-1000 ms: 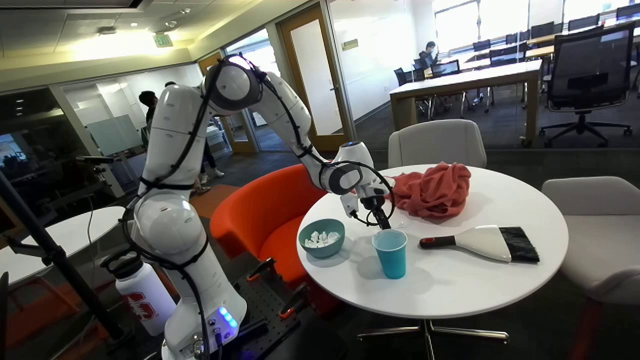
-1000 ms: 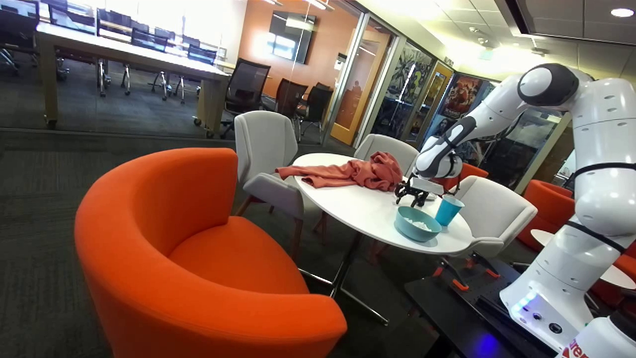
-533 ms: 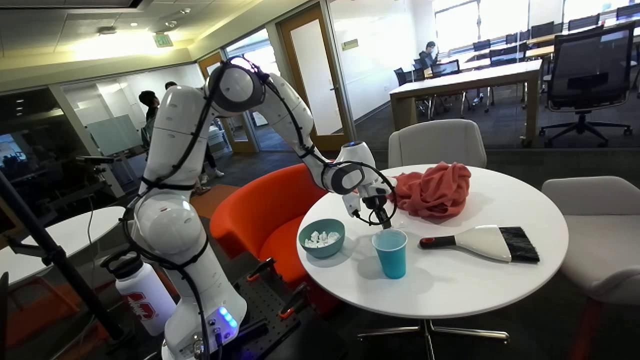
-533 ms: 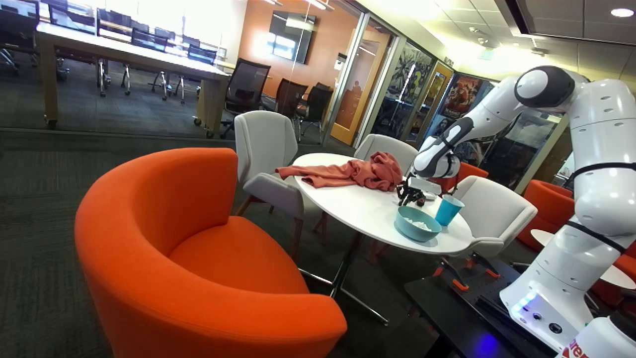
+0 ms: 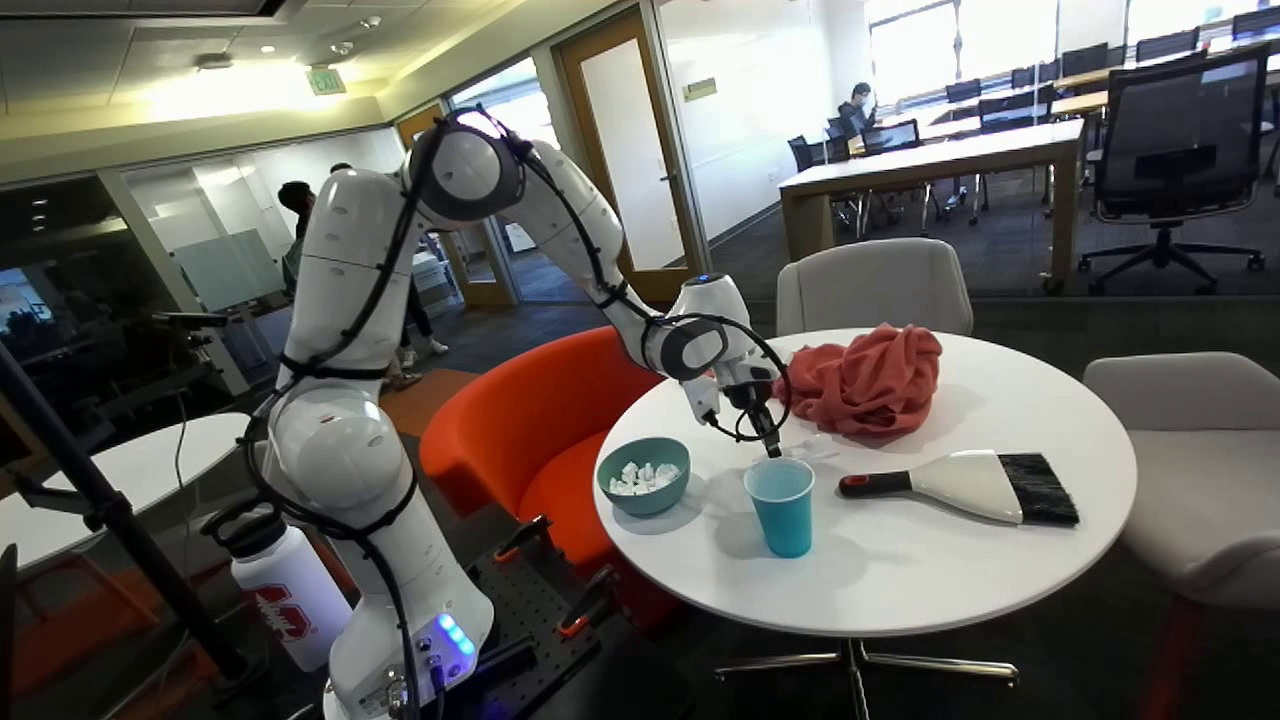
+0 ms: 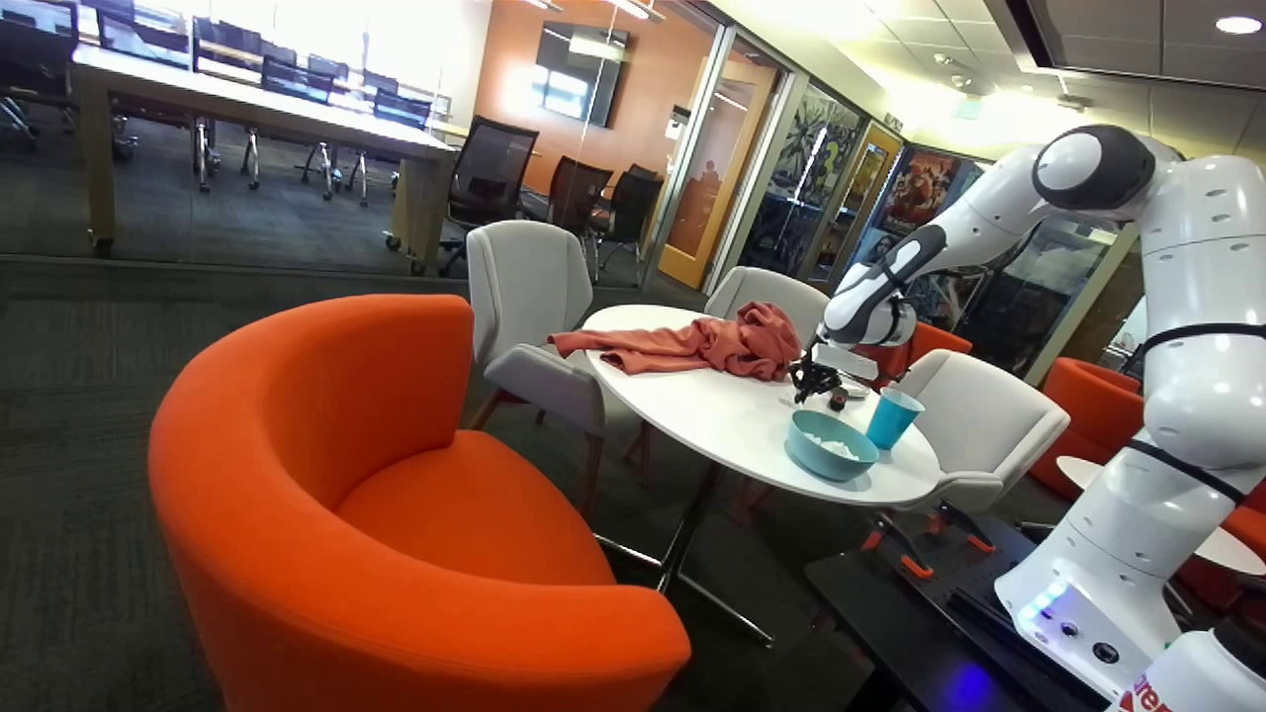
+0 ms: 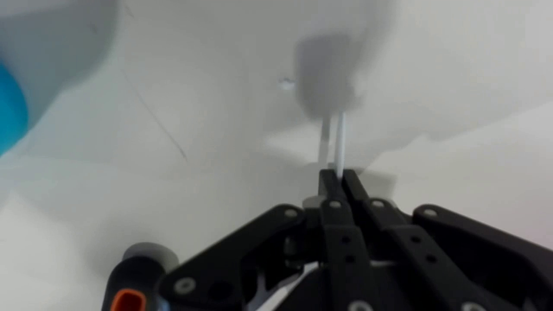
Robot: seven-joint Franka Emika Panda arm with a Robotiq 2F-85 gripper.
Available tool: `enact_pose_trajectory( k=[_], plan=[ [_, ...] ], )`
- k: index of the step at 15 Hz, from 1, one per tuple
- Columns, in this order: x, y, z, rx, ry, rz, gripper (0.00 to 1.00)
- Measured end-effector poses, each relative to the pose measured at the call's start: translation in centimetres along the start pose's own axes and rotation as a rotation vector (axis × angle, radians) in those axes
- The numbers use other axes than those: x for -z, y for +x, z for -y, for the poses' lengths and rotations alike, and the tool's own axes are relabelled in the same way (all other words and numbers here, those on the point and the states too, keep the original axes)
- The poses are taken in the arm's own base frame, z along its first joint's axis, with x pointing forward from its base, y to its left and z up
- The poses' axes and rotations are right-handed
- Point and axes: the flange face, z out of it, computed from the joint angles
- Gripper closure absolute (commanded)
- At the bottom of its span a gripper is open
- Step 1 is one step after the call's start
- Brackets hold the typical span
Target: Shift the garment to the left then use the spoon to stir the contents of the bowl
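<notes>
The jaws, apart earlier, now pinch the white spoon (image 7: 340, 143).

Grey chairs (image 5: 875, 285) and an orange armchair (image 6: 415, 494) stand by the round table (image 5: 960, 590) on dark carpet (image 6: 79, 445). Farther back, windows (image 5: 912, 50) glare above a long table (image 5: 930, 155) and black chairs (image 5: 1180, 140); an orange wall (image 6: 658, 69) carries a screen (image 6: 582, 74). Yellowish light (image 5: 215, 88) falls across the ceiling (image 5: 75, 60) near the exit sign (image 5: 325, 80).

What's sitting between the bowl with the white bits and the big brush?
A blue cup stands upright between the bowl and the hand brush, set a little toward the camera. That shows in an exterior view.
</notes>
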Motion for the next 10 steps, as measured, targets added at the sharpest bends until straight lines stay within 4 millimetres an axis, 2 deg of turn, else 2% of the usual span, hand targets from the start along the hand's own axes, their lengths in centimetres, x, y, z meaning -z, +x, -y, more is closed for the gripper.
enact_pose_trajectory(
  k=[4,8,10],
  plan=[
    [4.6,0.4,0.7,-0.010,0.084,0.060,0.99],
    [10.4,0.0,0.8,0.061,0.232,0.229,0.99],
    [12.6,-0.6,0.2,0.117,0.275,0.324,0.95]
  ],
)
